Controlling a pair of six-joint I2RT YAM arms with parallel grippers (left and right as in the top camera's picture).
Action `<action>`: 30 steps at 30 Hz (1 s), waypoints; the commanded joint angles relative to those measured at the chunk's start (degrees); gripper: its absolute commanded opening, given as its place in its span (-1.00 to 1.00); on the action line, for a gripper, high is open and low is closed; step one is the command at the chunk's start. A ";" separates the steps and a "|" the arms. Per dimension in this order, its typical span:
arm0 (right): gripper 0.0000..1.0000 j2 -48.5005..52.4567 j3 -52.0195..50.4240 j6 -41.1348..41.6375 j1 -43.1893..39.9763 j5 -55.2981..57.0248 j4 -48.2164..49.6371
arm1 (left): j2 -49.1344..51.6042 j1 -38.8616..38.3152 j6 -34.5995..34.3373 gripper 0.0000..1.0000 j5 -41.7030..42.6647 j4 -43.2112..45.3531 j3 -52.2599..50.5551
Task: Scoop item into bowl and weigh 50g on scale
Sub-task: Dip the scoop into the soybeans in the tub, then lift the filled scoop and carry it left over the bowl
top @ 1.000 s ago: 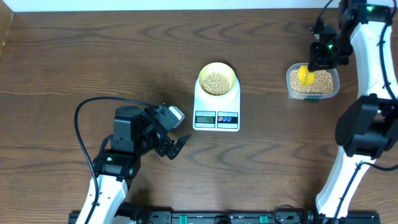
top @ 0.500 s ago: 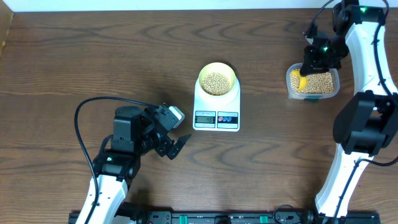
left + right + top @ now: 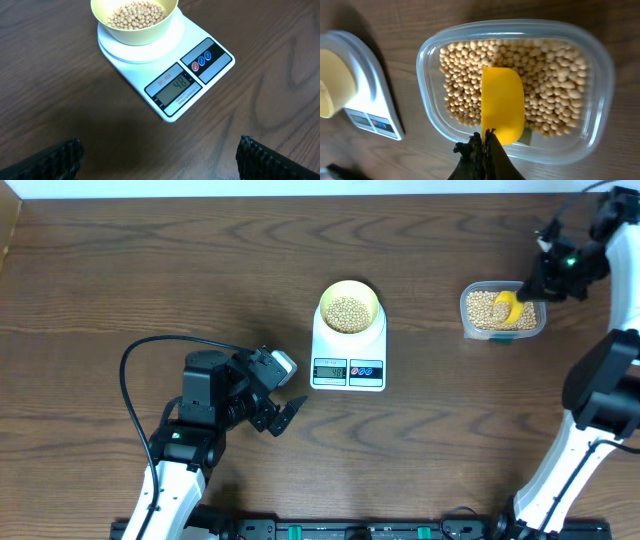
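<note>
The pale yellow-green bowl (image 3: 348, 310) holds tan beans (image 3: 348, 313) and stands on the white scale (image 3: 349, 358), whose display reads 48 in the left wrist view (image 3: 181, 83). The bowl also shows there (image 3: 134, 20). My right gripper (image 3: 485, 137) is shut on the handle of a yellow scoop (image 3: 502, 104). The scoop is dug into the beans (image 3: 555, 80) in the clear plastic tub (image 3: 600, 60). Overhead, the right gripper (image 3: 532, 287) sits at the tub's right edge. My left gripper (image 3: 282, 416) is open and empty, well above the table, left of the scale.
The clear tub (image 3: 503, 311) stands right of the scale near the table's far right side. A black cable (image 3: 135, 380) loops on the table beside the left arm.
My right gripper has moved a little to the right over the tub, with the yellow scoop. The left arm, bowl and scale have not moved.
</note>
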 commanded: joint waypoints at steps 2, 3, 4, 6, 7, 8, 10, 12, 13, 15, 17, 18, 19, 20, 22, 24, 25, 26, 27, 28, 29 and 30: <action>-0.98 -2.60 0.24 -2.27 -3.13 -11.67 0.07 | -0.46 0.24 -0.11 0.99 -0.52 0.04 0.55; -0.98 -2.60 0.24 -3.15 -3.98 -14.34 0.09 | -0.46 0.24 -0.11 0.99 -0.52 0.04 0.55; -0.98 -2.60 0.24 -3.43 -4.42 -15.50 0.09 | -0.46 0.24 -0.11 0.99 -0.52 0.04 0.55; -0.98 -2.60 0.24 -4.09 -4.96 -17.68 -0.02 | -0.46 0.24 -0.11 0.99 -0.52 0.04 0.55; -0.98 -2.60 0.24 -4.24 -5.18 -18.71 0.00 | -0.46 0.24 -0.11 0.98 -0.52 0.04 0.55; -0.98 -2.60 0.24 -4.66 -5.18 -19.56 0.02 | -0.46 0.24 -0.11 0.99 -0.52 0.04 0.55; -0.98 -2.60 0.24 -5.29 -5.03 -21.05 -0.02 | -0.46 0.24 -0.11 0.99 -0.52 0.04 0.55; -0.98 -2.60 0.24 -5.73 -4.79 -22.36 -0.04 | -0.46 0.24 -0.11 0.99 -0.52 0.02 0.55; -0.98 -2.60 0.24 -5.95 -4.63 -23.12 -0.02 | -0.46 0.24 -0.11 0.99 -0.52 0.04 0.55; -0.98 -2.60 0.24 -6.14 -4.13 -24.68 0.09 | -0.46 0.24 -0.11 0.98 -0.52 0.04 0.55; -0.98 -2.60 0.24 -7.08 -3.43 -26.58 0.24 | -0.46 0.24 -0.11 0.99 -0.52 0.04 0.55; -0.98 -2.60 0.24 -7.28 -3.10 -27.19 0.26 | -0.46 0.24 -0.11 0.98 -0.52 0.04 0.55; -0.98 -2.60 0.24 -7.41 -2.56 -28.17 0.26 | -0.46 0.24 -0.11 0.99 -0.52 0.02 0.55; -0.98 -2.60 0.24 -7.41 -1.90 -28.87 0.24 | -0.46 0.24 -0.11 0.99 -0.52 0.04 0.55; -0.98 -2.60 0.24 -7.41 -0.57 -29.88 0.24 | -0.46 0.24 -0.11 0.99 -0.52 0.04 0.55; -0.98 -2.60 0.24 -7.41 0.83 -30.29 0.26 | -0.46 0.24 -0.11 0.99 -0.52 0.04 0.55; -0.98 -2.60 0.24 -7.39 1.84 -30.32 0.31 | -0.46 0.24 -0.11 0.99 -0.52 0.04 0.55; -0.98 -2.60 0.24 -7.39 2.73 -30.32 0.42 | -0.46 0.24 -0.11 0.99 -0.52 0.04 0.55; -0.98 -2.60 0.24 -7.39 3.80 -30.32 0.52 | -0.46 0.24 -0.11 0.98 -0.52 0.04 0.55; -0.98 -2.60 0.24 -7.37 4.63 -30.32 0.70 | -0.46 0.24 -0.11 0.99 -0.52 0.04 0.55; -0.98 -2.60 0.24 -7.37 5.66 -30.29 0.94 | -0.46 0.24 -0.11 0.99 -0.52 0.02 0.55; -0.98 -2.60 0.24 -7.34 6.60 -30.29 1.27 | -0.46 0.24 -0.11 0.99 -0.52 0.04 0.55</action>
